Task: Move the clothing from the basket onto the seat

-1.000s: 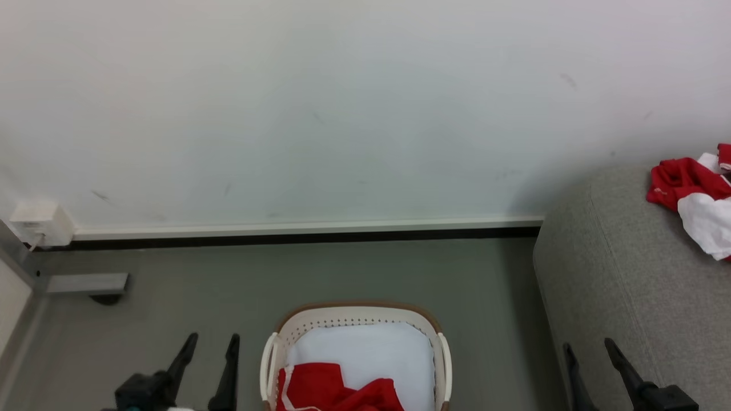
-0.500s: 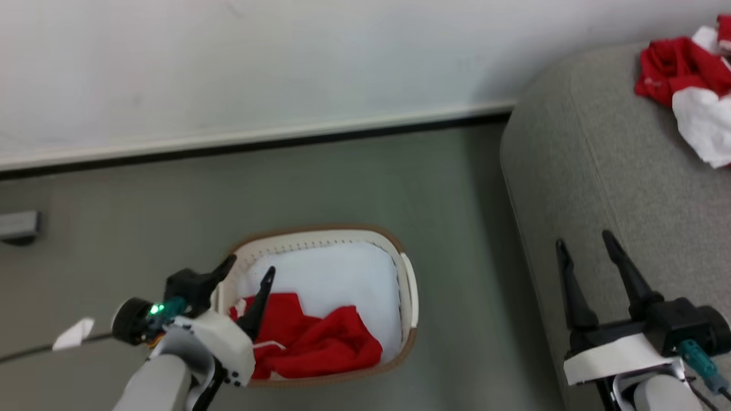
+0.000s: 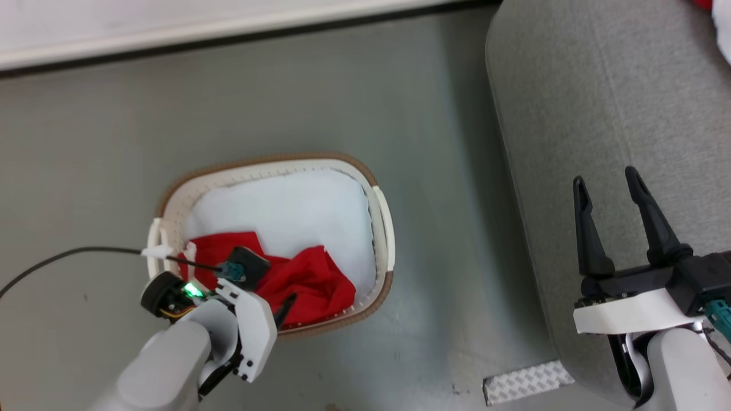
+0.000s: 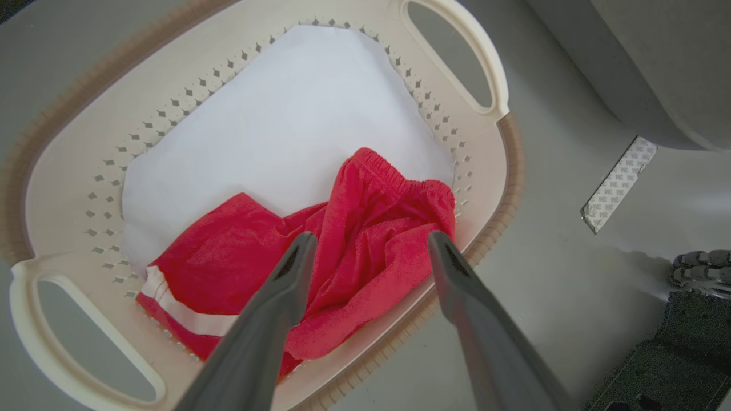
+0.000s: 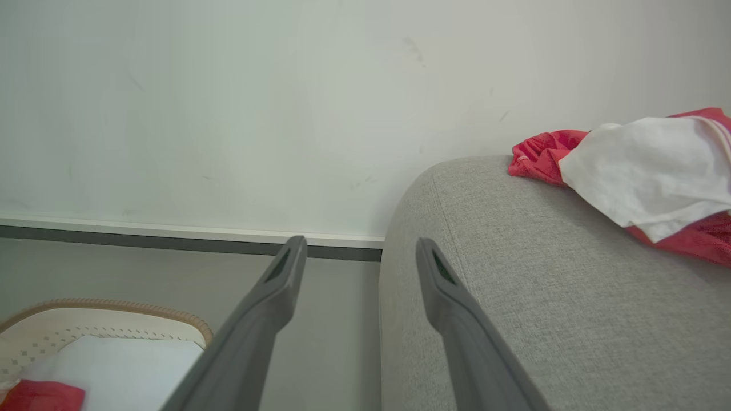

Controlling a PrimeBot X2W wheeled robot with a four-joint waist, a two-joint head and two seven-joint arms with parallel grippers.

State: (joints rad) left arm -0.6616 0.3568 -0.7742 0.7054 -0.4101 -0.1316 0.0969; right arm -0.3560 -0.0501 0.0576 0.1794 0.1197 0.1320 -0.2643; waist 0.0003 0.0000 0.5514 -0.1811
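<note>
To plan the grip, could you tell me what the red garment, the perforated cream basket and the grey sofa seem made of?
Crumpled red garment: soft matte fabric, judging by folds and gathered waistband. Perforated cream basket: smooth moulded plastic, apparently. Grey sofa: coarse woven upholstery, weave visible.

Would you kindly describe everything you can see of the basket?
The basket is an oval of cream plastic with a brown rim, diamond-shaped holes in its walls and a loop handle at each end. It stands upright on the grey floor, apart from the sofa. A white liner covers its bottom; a crumpled red garment lies along one long side, under the open left hand.
</note>
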